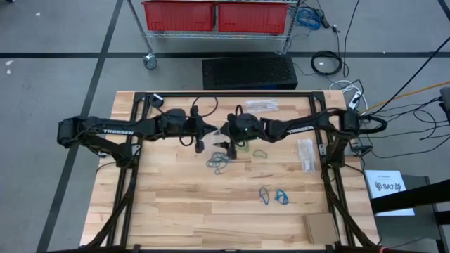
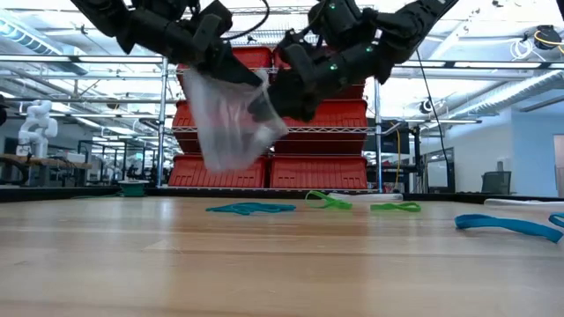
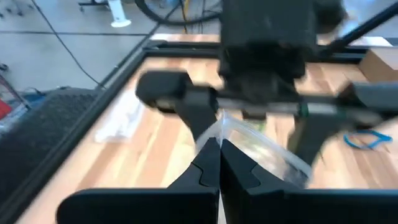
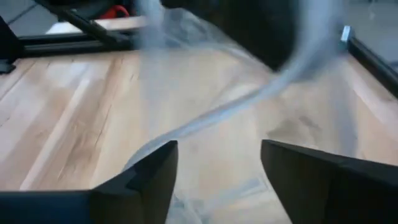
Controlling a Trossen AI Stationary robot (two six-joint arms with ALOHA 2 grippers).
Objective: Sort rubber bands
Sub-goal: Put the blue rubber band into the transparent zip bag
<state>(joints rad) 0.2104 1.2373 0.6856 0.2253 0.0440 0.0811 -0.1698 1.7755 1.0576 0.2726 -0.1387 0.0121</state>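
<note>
A clear plastic bag (image 2: 227,119) hangs in the air between my two grippers above the table's middle. My left gripper (image 3: 219,155) is shut on the bag's upper edge. My right gripper (image 4: 217,177) is open, facing the left one, with its fingers (image 3: 194,121) on either side of the bag's top. Rubber bands lie flat on the wood below: a dark grey-blue bunch (image 1: 216,163), green ones (image 1: 260,153) and bright blue ones (image 1: 274,197). In the low view the green bands (image 2: 328,202) and a blue band (image 2: 507,225) show under the bag. My left gripper pinches the bag's top edge (image 3: 219,132) between its two shut fingers, coming level from the table's left. The bag is lifted clear and hangs slack below the fingers (image 2: 240,72). My right gripper's open fingers stand at the bag's far top edge (image 2: 269,104); I cannot tell whether they touch it.
Two more clear bags lie on the table, one near the far edge (image 1: 260,105) and one by the right frame (image 1: 306,154). A brown cardboard piece (image 1: 320,226) sits at the near right corner. The arms' black frame (image 1: 126,183) borders the wood on both sides.
</note>
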